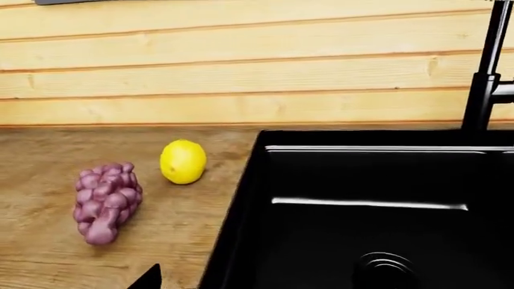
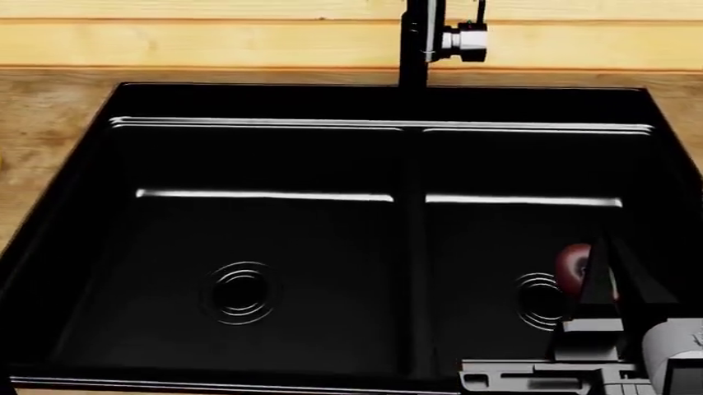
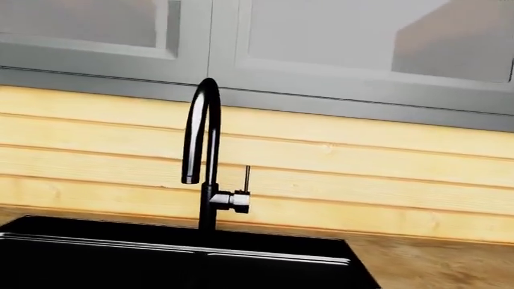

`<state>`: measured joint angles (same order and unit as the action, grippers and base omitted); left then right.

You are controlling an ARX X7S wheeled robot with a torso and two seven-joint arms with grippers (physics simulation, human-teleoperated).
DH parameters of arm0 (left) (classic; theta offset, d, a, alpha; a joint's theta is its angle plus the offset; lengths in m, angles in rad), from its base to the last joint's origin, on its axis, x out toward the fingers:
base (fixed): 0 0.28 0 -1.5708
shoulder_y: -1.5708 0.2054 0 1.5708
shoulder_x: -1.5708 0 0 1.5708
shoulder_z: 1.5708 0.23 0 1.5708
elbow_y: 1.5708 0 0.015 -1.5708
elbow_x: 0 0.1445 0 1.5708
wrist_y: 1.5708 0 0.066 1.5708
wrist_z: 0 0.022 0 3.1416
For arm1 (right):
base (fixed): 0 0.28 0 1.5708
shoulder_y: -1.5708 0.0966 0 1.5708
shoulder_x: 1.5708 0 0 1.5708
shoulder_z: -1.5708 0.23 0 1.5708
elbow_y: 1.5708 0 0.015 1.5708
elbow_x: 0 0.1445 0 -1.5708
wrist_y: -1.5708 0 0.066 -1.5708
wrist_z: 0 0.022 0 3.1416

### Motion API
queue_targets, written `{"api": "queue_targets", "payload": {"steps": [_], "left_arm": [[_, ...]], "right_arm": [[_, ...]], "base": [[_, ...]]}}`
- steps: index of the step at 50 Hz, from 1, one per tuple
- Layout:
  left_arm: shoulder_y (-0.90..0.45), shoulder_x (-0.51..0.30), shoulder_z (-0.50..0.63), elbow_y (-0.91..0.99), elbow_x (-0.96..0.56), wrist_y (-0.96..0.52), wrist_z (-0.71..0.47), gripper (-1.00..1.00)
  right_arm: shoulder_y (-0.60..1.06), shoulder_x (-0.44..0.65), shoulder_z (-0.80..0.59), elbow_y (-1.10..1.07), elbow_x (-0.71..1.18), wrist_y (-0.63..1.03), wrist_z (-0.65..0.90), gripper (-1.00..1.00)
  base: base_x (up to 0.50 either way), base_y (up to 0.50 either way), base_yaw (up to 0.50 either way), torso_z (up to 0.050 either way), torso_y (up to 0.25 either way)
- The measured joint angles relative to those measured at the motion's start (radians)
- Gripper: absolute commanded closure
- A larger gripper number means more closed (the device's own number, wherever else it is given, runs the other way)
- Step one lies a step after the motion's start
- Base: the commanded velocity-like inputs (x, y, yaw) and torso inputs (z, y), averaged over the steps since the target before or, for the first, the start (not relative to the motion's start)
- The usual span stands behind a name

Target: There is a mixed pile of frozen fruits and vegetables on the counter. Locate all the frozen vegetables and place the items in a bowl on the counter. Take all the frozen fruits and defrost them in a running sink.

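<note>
A pinkish-purple grape bunch (image 1: 107,201) and a yellow lemon (image 1: 183,161) lie on the wood counter (image 1: 48,253), just left of the black sink (image 1: 321,180). My left gripper hovers before them; only one dark fingertip (image 1: 148,280) shows, far off centre. In the head view a dark red cherry (image 2: 570,267) is held above the sink's right basin. My right gripper (image 2: 615,263) hangs over that basin, fingers closed on the cherry, which is partly behind one finger. No water runs from the faucet (image 2: 417,41). The bowl is out of view.
The sink (image 2: 263,148) has two basins with a divider (image 2: 409,247) and a second drain (image 2: 239,292). The faucet (image 3: 204,156) with its side lever (image 3: 245,180) rises at the back. A plank wall (image 3: 362,168) and grey cabinets (image 3: 321,42) stand behind.
</note>
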<state>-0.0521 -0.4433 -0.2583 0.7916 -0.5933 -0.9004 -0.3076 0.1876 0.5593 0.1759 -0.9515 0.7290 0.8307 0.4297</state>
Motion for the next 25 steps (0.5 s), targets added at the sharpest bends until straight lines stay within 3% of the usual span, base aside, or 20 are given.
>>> {"api": "queue_targets", "payload": {"steps": [13, 25], "left_arm": [[-0.003, -0.003, 0.01, -0.001, -0.002, -0.001, -0.007, -1.0], [-0.009, -0.007, 0.017, -0.004, -0.005, -0.004, -0.014, -1.0]], "right_arm": [[-0.003, 0.009, -0.006, -0.001, 0.007, 0.001, 0.01, 1.0], [-0.003, 0.013, -0.002, -0.002, 0.02, -0.007, 0.016, 1.0]], "base": [[0.25, 0.48, 0.0, 0.0, 0.001], [0.22, 0.16, 0.0, 0.0, 0.001]]}}
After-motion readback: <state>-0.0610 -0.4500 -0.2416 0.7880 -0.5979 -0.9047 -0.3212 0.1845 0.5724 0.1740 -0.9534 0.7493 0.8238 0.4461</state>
